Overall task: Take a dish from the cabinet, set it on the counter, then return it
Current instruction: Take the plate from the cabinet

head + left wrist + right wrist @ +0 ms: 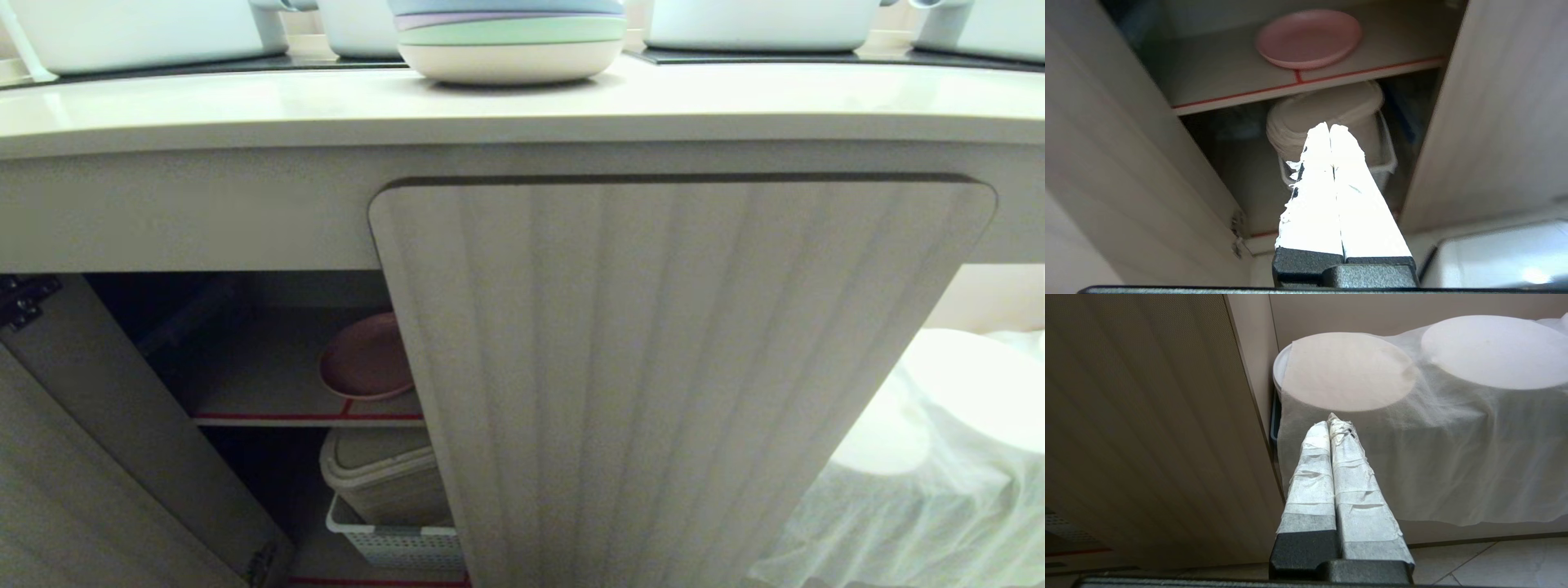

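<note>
The pink dish (365, 359) (1309, 37) lies flat on the grey, red-edged shelf (269, 392) (1229, 81) inside the cabinet, partly hidden in the head view behind the ribbed right door (653, 384). The left door (98, 457) stands swung open. My left gripper (1329, 126) is shut and empty, in front of the opening, below and short of the dish. My right gripper (1332, 420) is shut and empty, low beside the right door, facing the cloth-covered discs. Neither arm shows in the head view. The cream counter (245, 106) runs above the cabinet.
A stack of pastel plates (510, 41) and white pots (139, 28) stand on the counter. Under the shelf, a lidded beige tub (384, 474) (1327, 110) sits in a white perforated basket (392, 543). White cloth over round discs (1347, 371) fills the recess at right.
</note>
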You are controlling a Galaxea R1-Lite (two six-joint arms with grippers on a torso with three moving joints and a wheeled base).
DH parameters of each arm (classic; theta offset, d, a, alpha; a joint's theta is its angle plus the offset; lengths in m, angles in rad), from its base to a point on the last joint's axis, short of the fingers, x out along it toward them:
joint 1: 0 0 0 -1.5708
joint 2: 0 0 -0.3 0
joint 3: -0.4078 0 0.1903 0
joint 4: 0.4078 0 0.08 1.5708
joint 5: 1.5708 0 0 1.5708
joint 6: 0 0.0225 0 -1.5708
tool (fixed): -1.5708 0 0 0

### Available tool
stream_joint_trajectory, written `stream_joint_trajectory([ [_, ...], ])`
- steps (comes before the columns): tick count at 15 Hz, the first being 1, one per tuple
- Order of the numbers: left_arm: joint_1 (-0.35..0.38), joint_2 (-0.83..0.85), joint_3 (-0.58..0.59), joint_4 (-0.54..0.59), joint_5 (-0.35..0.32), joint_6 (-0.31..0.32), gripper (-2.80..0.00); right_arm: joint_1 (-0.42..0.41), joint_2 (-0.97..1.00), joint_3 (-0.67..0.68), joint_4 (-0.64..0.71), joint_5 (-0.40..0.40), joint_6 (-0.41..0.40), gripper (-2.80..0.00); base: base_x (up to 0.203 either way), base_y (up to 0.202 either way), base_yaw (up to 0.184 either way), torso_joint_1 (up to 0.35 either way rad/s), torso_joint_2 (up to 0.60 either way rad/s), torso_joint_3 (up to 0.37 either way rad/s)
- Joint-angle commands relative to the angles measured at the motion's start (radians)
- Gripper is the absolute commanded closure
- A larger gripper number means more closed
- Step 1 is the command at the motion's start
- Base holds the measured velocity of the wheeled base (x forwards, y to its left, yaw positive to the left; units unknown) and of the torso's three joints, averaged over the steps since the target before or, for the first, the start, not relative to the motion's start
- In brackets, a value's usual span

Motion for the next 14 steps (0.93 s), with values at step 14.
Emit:
stream_joint_trajectory([
  [14,-0.002,0.839,-0.222,-0.036,-0.045,-0.088,0.0,0.0,0.0,0.0,-0.001,0.0,0.002,0.0,0.0,0.0,0.0,0.0,0.0,0.0],
])
